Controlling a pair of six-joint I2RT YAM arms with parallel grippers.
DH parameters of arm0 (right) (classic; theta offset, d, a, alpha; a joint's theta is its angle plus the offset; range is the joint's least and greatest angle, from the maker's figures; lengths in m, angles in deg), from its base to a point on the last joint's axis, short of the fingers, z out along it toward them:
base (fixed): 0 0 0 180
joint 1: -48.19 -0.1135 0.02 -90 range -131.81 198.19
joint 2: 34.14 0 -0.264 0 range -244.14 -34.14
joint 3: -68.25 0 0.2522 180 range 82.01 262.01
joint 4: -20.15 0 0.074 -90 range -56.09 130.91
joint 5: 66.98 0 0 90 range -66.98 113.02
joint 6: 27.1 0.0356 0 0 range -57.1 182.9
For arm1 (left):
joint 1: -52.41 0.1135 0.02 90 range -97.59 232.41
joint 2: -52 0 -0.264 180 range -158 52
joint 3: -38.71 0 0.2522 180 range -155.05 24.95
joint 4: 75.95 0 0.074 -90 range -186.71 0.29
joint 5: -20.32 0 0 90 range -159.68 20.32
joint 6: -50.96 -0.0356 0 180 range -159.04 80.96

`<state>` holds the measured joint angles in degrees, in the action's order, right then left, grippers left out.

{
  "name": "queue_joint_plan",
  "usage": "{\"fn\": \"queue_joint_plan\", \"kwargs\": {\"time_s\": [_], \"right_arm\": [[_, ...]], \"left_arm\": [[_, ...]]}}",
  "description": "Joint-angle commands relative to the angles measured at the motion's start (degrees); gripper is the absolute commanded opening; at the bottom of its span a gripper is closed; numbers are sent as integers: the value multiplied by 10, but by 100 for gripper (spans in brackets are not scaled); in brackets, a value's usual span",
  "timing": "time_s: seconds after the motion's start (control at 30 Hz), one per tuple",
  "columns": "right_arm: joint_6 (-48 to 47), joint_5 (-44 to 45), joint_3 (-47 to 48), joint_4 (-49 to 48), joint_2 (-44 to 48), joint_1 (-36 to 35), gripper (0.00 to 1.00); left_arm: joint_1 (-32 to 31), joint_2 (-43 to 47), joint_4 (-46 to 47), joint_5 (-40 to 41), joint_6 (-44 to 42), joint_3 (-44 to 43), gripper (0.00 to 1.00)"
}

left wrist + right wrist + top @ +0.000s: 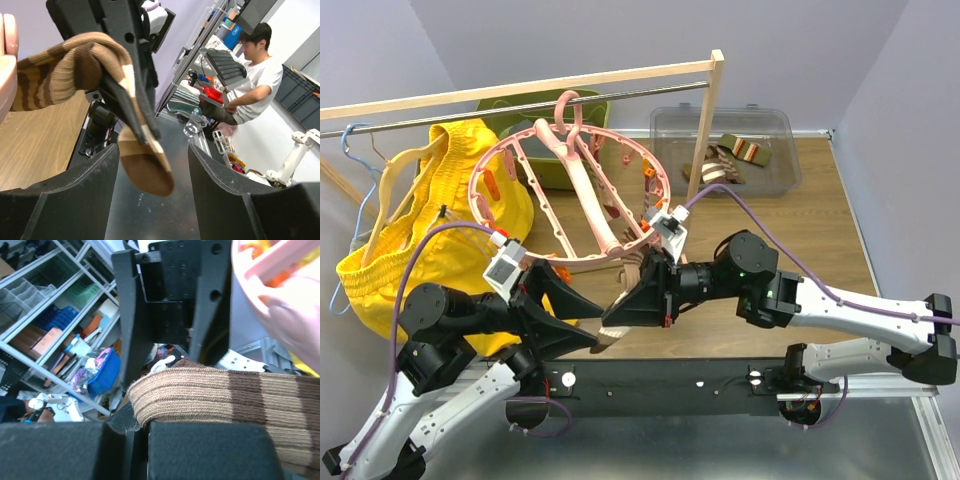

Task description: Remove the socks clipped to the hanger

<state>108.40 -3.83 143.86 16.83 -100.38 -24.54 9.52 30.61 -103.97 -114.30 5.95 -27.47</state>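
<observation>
The pink round hanger [582,190] hangs by its hook from the rail, with orange clips [649,180] round its rim. A tan and brown striped sock [634,268] hangs from its near edge. My right gripper [616,316] is shut on this sock [210,395], just below the pink rim [287,310]. My left gripper [598,336] is open, facing the right one. In the left wrist view the sock's toe [147,167] dangles between my spread left fingers [65,192], touching neither; the left gripper [154,172] holds nothing. Other socks [738,152] lie in the clear bin.
Big yellow shorts [415,235] hang left of the pink hanger, beside a thin blue wire hanger [354,140]. A wooden post [705,115] holds the rail. A clear bin [775,125] stands at the back right and a green bin [595,105] behind the hanger.
</observation>
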Motion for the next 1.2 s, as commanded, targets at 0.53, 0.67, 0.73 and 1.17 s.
{"fn": "queue_joint_plan", "kwargs": {"time_s": [0.53,0.67,0.73,1.17], "right_arm": [[13,90,23,-65,-20,-40,2],[-25,127,21,12,0,-40,29],[-31,153,-1,51,33,-40,53],[-48,438,-66,322,211,-40,78]], "left_arm": [[-1,-26,-21,-31,-32,-26,12],[-1,-13,-21,-29,-30,-36,0],[-1,2,-19,-27,-24,-45,0],[-1,49,-81,-25,-5,-99,0]]}}
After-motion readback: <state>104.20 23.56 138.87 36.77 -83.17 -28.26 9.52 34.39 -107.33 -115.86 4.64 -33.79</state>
